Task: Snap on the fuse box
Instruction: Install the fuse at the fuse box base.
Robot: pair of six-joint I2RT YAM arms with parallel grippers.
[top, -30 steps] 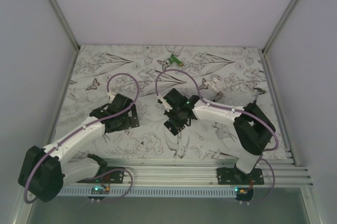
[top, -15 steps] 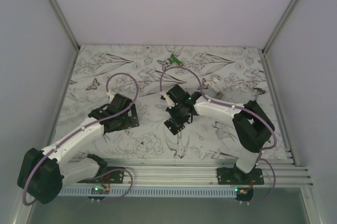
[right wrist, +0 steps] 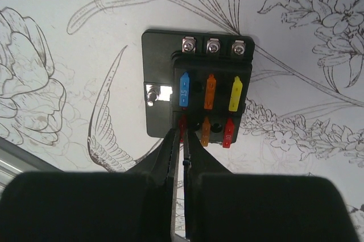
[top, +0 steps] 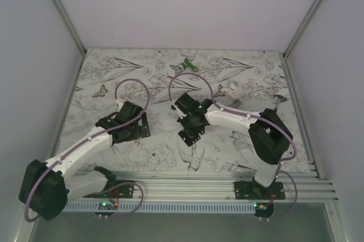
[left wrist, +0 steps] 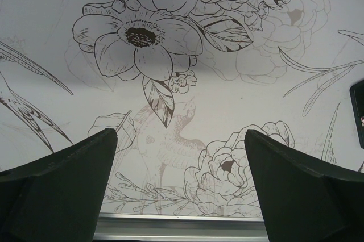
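The flower-printed bench [top: 142, 71] carries the fuse box [right wrist: 199, 91], which lies flat and face up, directly below the right arm's [top: 239, 120] wrist. The left arm [top: 85, 145] sits well apart from the box.

The left tool [left wrist: 181, 140] is spread wide over bare print and grips nothing. The right tool [right wrist: 183, 137] is drawn almost together, with only a slit between its fingers. Its tips are at the box's near row, by the end red fuse [right wrist: 182, 121].

Six coloured fuses look seated, blue [right wrist: 184, 90], orange and yellow in the far row. I would judge the loading done or nearly so. No cover shows anywhere, so the snapping step looks unfinished.

I cannot tell whether the tips pinch that red fuse. From above, the wrist hides most of the box.
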